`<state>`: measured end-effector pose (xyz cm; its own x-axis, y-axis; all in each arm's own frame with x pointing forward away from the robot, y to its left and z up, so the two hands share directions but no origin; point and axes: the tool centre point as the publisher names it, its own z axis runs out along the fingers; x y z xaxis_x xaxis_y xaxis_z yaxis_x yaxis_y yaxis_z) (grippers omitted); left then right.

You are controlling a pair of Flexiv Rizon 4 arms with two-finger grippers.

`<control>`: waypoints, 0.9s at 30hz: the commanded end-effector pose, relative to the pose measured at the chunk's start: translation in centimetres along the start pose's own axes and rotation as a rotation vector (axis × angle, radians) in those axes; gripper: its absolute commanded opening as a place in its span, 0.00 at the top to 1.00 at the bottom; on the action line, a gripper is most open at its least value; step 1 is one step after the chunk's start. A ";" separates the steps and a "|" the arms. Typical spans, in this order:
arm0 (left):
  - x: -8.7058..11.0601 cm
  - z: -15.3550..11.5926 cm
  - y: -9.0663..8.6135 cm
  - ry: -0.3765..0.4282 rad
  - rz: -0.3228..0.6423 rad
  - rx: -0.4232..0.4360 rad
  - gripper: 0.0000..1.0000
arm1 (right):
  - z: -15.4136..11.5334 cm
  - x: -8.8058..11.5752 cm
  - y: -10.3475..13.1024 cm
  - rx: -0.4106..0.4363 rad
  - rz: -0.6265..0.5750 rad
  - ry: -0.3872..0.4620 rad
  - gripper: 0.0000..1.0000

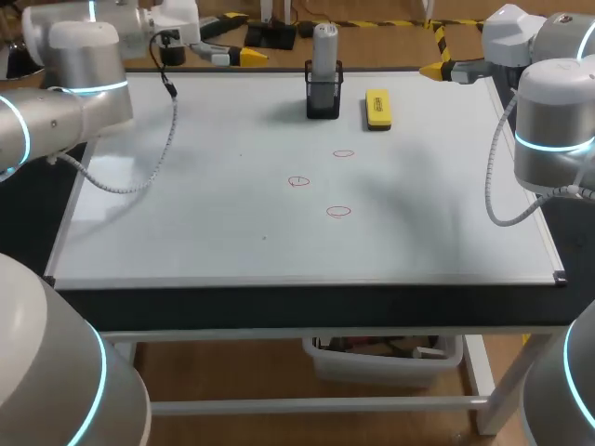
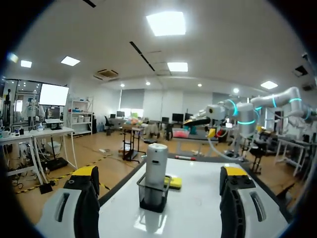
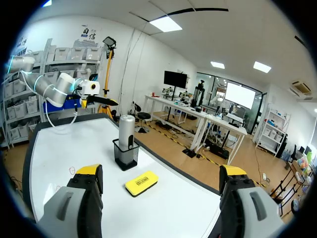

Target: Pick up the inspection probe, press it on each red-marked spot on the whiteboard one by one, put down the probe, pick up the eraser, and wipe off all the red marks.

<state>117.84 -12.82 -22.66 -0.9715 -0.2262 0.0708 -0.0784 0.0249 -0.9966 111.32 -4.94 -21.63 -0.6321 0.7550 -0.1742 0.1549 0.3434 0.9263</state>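
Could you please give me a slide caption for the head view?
Probe in its holder beside the yellow eraser; three red marks on the whiteboard.

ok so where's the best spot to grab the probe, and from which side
On the probe, probably its bare grey upper body, above the black holder: it stands upright with the lower part sunk inside. Come in level from the whiteboard side, closing across the cylinder, then lift straight up.

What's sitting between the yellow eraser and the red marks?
Nothing: the head view shows only bare whiteboard between the eraser and the nearest red mark.
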 end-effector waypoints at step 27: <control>1.9 10.6 3.3 0.093 0.002 0.047 0.00 | 0.0 0.0 0.0 0.002 0.000 0.001 0.00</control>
<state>117.42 -22.49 -25.78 -0.9875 -0.1402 0.0715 -0.0701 -0.0144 -0.9974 111.32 -4.94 -21.63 -0.6321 0.7551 -0.1742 0.1550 0.3435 0.9263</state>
